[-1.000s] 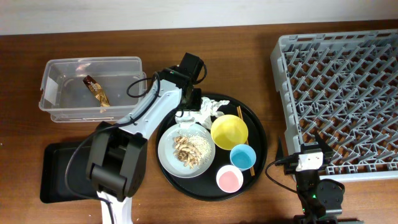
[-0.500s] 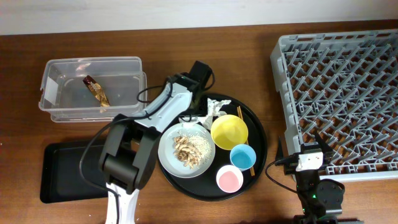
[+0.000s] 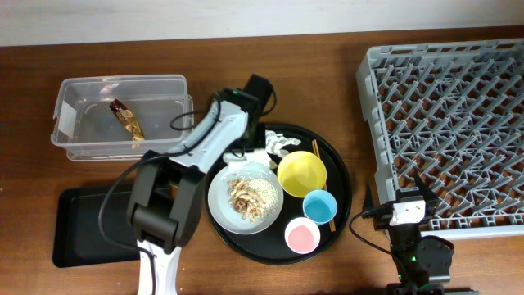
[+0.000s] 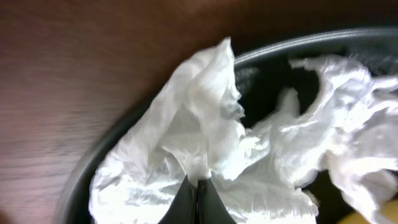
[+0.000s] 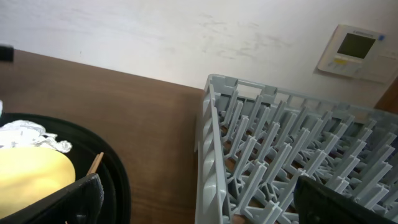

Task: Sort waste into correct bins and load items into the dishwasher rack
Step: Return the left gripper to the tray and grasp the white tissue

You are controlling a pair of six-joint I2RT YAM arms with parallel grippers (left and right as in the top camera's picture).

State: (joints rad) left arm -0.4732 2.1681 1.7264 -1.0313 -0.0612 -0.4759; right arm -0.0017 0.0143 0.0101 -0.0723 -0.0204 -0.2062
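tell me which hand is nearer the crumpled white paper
Left. The left hand is pinched on the crumpled white paper; the right hand sits open by the dishwasher rack, far from it.

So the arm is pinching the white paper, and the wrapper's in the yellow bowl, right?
No. The left end effector does pinch the paper, but the wrapper lies in the clear tub, not the bowl. The overhead view shows it.

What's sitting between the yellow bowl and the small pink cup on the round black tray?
The small blue cup sits between the yellow bowl and the small pink cup, as the overhead view shows.
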